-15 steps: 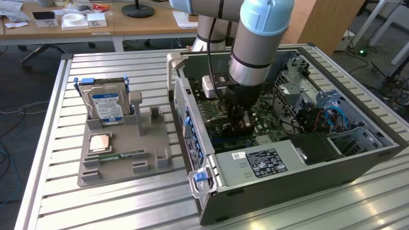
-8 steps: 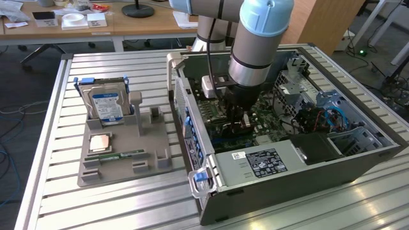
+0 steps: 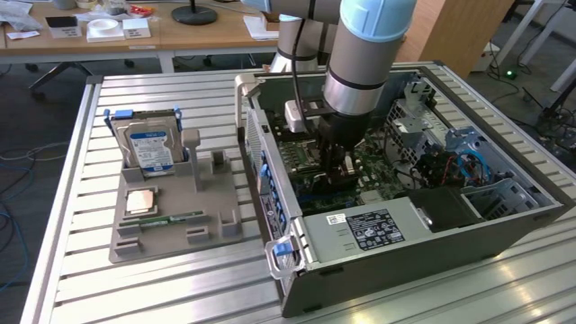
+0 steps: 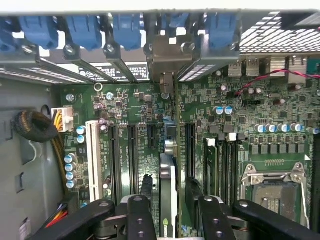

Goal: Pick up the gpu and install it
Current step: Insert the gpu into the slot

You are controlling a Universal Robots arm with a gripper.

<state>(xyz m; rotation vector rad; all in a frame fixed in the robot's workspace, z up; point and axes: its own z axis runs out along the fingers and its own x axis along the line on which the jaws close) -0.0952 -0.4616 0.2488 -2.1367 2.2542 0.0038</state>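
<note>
While the arm reaches down into the open computer case (image 3: 468, 223), we see the gripper (image 3: 338, 164) low over the motherboard (image 3: 311, 152), near the middle of the case. In the wrist view the gripper (image 4: 170, 207) has its two black fingers (image 4: 141, 215) spread apart, one on each side of the gpu (image 4: 169, 195), and we cannot make out either pad pressing on it, so the pincer stands open and has hold of nothing. The gpu stands on edge in an expansion slot of the motherboard (image 4: 125, 110), running toward the rear wall of the case, where its silver bracket (image 4: 170, 57) meets the row of blue slot clips (image 4: 82, 30). Just beside it lie the long black slots and a white slot (image 4: 92, 157), and the bare processor socket (image 4: 275, 192) sits well apart. On the slatted table (image 3: 90, 277), beside the case, a grey parts holder (image 3: 180, 226) carries a hard drive (image 3: 150, 147) standing upright at its far edge and a narrow green RAM stick (image 3: 162, 219) lying flat near its front.
</note>
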